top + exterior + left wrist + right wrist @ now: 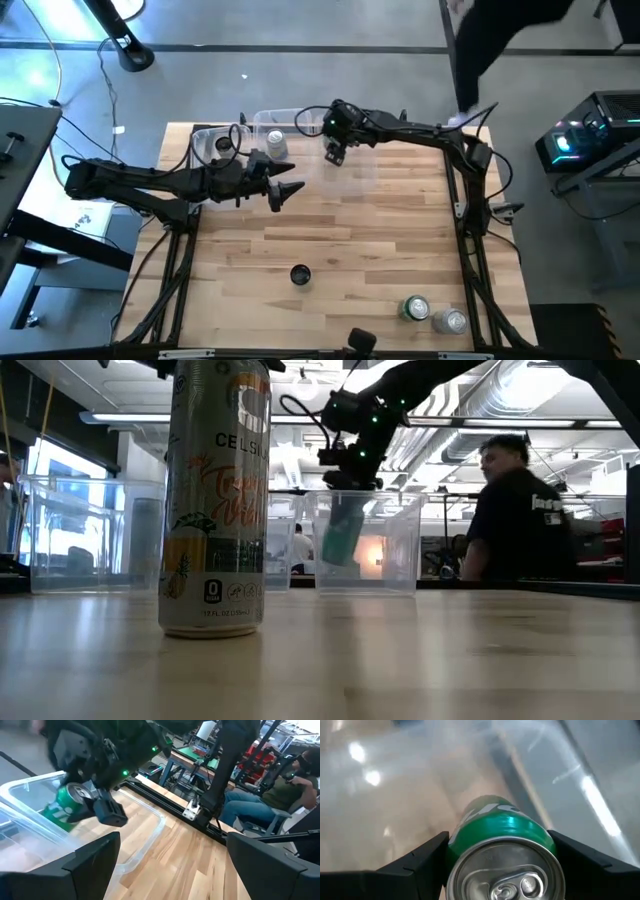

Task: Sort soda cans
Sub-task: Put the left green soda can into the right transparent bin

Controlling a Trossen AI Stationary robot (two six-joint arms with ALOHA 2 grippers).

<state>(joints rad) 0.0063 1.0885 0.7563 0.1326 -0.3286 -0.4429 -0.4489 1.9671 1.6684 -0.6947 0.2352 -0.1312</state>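
Note:
My right gripper (pixel 335 152) is shut on a green can (pixel 500 827) over the right-hand clear bin (pixel 400 550) at the table's far edge. In the low view the green can (pixel 343 532) hangs tilted within that bin's walls. My left gripper (pixel 288 190) is open and holds nothing, just left of that bin and in front of the middle bin. A silver can (pixel 276 140) stands in the middle bin and a black can (pixel 224 144) in the left bin. Another can (pixel 300 274) stands on its base in mid-table; it shows as silver and printed (pixel 215 500) in the low view. My right gripper pinches the green can between its two fingers, on the can's side wall just below its silver top (pixel 459 842). The fingers (pixel 420 857) come from above, slanting down. The can is lifted clear and tilted, its lower end (pixel 338 558) down inside the bin.
A green can (pixel 415 308) and a silver can (pixel 452 321) stand close together near the table's near right corner. Three clear bins line the far edge. A person (pixel 515 520) sits beyond the table on the right. Bare wood lies between the bins and the near cans.

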